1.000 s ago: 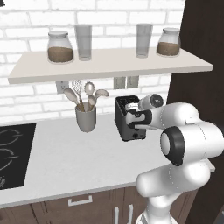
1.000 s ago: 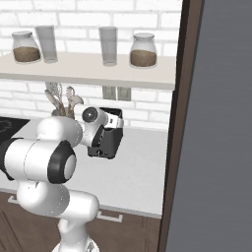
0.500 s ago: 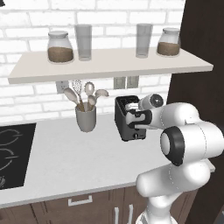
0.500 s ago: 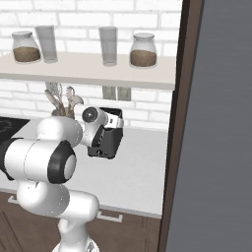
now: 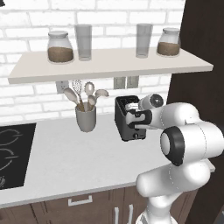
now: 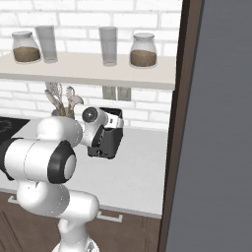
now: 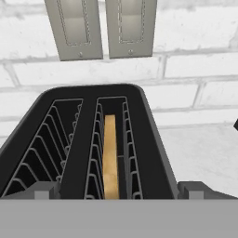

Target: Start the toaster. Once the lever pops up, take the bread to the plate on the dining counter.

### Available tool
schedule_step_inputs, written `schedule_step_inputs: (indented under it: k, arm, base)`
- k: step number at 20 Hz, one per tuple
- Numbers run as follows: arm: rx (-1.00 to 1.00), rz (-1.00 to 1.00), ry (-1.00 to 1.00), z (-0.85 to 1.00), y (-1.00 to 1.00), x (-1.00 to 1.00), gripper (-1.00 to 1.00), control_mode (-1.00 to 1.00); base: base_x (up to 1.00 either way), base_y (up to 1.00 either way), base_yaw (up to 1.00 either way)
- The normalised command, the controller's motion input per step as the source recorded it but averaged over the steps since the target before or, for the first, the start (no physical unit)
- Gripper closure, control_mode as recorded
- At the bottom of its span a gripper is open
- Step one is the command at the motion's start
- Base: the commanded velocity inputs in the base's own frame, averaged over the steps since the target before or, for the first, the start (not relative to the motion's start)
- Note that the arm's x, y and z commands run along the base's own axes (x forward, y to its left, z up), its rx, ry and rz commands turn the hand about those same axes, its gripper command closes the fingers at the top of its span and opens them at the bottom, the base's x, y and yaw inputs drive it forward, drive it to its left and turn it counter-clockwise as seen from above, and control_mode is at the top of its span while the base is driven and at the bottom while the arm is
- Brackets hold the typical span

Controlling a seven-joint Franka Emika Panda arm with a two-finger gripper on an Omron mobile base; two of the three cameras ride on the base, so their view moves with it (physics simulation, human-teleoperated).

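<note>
Nothing has moved in the last second: your fingers (image 7: 119, 189), spread open and empty, still hover over the toaster (image 5: 127, 119) on the tabletop (image 5: 65, 157). The bread (image 7: 109, 155) sits in its right slot, and the lever is likely already down, so you wait for it to pop up.

Arm: glossy white rounded shells, fat segments, black bands at joints. Round grey cap on wrist. Hand section dark, apparently black; detail poor. Finger tips small, grey, blocky.
</note>
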Motion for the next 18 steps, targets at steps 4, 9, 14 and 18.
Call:
schedule_step_inputs:
  k: [4,9,14,18]
  arm:
    - [0.0,0.0,0.0,0.0,0.0,0.0,-1.0,-1.0]
    - [0.0,0.0,0.0,0.0,0.0,0.0,-1.0,-1.0]
    - [0.0,0.0,0.0,0.0,0.0,0.0,-1.0,-1.0]
    - [0.0,0.0,0.0,0.0,0.0,0.0,-1.0,-1.0]
  base:
    - [0.0,0.0,0.0]
    - [0.0,0.0,0.0]
    - [0.0,0.0,0.0]
    - [0.0,0.0,0.0]
